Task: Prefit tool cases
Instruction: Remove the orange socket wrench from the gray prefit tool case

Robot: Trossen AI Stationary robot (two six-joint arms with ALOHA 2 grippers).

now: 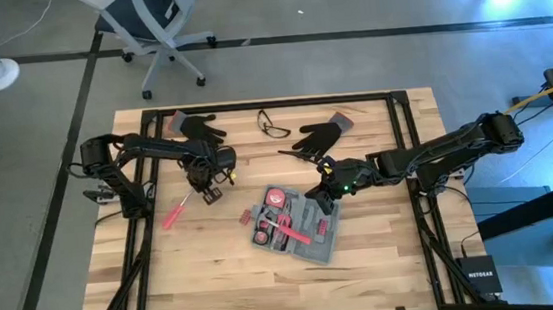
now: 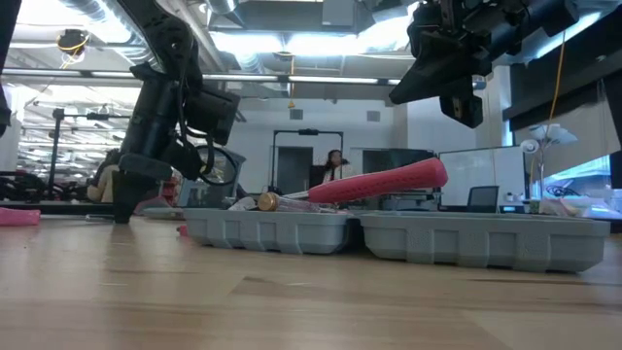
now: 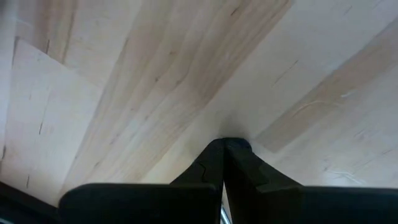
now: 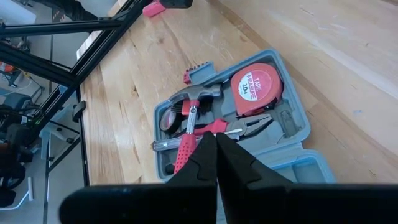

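Grey-blue tool case (image 1: 296, 224): lying open flat, mid-table, angled; tape measure, pliers seated in the moulded slots, hammer loose across the top.

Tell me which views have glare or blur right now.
Low view: bright ceiling lights wash out the background, both arms read as silhouettes, the near wooden tabletop is soft. Right wrist view: open grey-blue plastic tool case sharp and evenly lit. Left wrist view: only slightly soft wood grain.

Wooden table (image 1: 387, 266), open tool case (image 1: 298, 223), red-handled tool (image 1: 174, 214), two gloves (image 1: 199, 130), glasses (image 1: 273, 125)
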